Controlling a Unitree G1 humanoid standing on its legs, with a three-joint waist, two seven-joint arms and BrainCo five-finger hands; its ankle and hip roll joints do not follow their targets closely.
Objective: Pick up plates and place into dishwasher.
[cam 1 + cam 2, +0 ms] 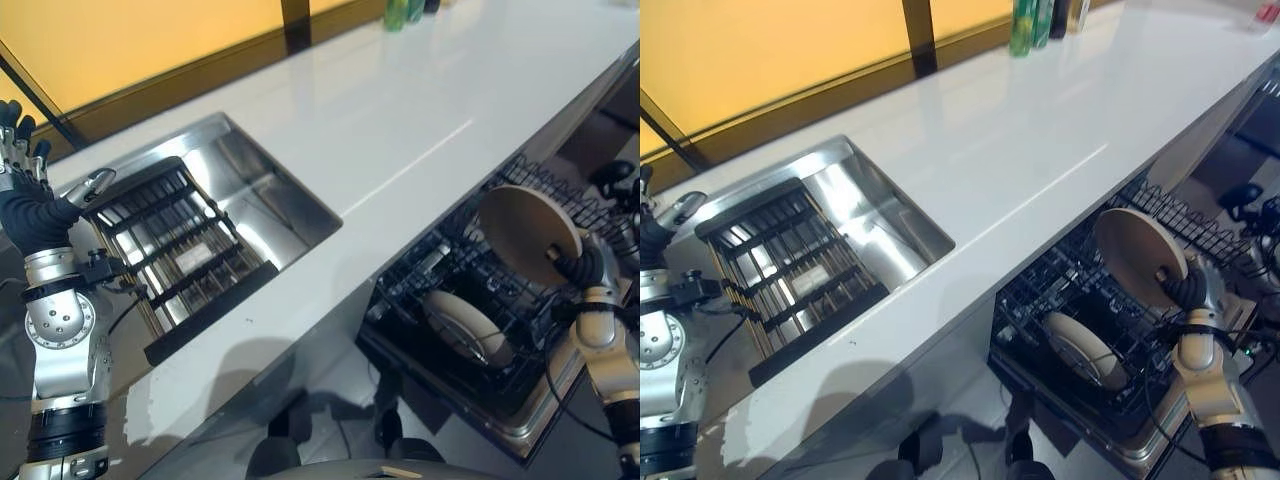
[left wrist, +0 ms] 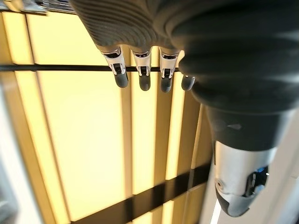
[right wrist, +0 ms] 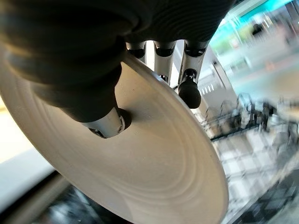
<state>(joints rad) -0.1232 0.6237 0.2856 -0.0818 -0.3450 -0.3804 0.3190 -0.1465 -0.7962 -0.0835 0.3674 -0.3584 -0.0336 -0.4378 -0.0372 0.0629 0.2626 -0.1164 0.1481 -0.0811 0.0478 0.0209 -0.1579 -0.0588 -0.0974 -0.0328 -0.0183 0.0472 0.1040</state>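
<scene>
A kitchen: a long white countertop [image 1: 400, 110] with a sunken steel sink [image 1: 270, 190], a black drying rack [image 1: 170, 240] over it, and an open dishwasher [image 1: 480, 330] below.

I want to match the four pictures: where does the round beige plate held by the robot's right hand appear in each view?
Left eye view: round beige plate at right, above the open dishwasher rack, pinched by the right hand.
Right eye view: same plate, also at right over the rack.
Left wrist view: not in it.
Right wrist view: the plate spans the picture.
Shared landmark: the dishwasher rack.
</scene>
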